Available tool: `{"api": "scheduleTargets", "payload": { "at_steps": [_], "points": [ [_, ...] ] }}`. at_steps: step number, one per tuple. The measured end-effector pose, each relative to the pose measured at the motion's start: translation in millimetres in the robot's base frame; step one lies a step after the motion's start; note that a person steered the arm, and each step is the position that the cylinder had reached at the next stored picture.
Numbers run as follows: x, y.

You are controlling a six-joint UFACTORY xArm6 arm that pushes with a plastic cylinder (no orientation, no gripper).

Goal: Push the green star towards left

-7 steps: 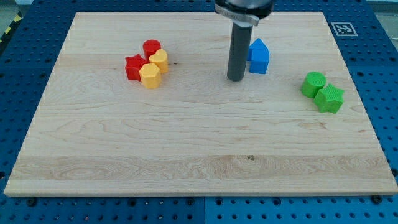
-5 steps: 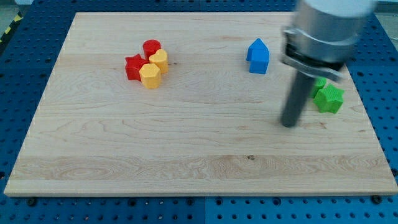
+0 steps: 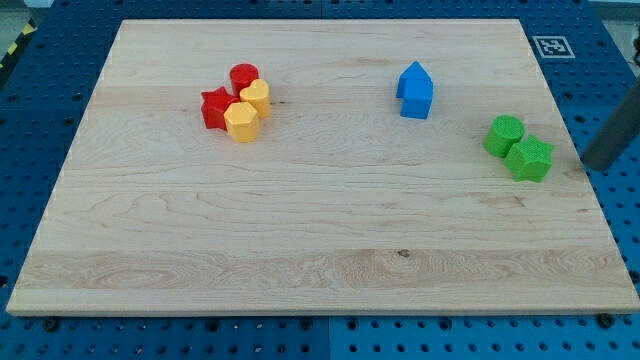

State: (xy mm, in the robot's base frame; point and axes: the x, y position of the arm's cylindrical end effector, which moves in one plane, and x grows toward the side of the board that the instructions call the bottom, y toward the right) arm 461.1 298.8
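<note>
Camera view: rod cut off by right edge, my tip (image 3: pixel 598 165) holds nothing, just right of green star (image 3: pixel 530 159), gap between. Green round block (image 3: pixel 504 134) touches star.

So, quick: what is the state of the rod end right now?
No gripper: my tip holds nothing and stands just to the view's right of the green star, not touching it.

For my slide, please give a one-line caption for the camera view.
My tip sits right of the green star, ready to push it left across the wooden board.
</note>
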Motion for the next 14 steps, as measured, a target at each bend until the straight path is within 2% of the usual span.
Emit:
{"api": "scheduleTargets", "payload": {
  "at_steps": [4,5,6,7,9,12,14],
  "points": [
    [2.2,-100.3],
    [2.5,-97.3],
    [9.2,-37.0],
    [-5.2,-12.3],
    [-23.0,-22.2],
    [-37.1,-80.0],
    [-57.0,-75.5]
  ]
}}
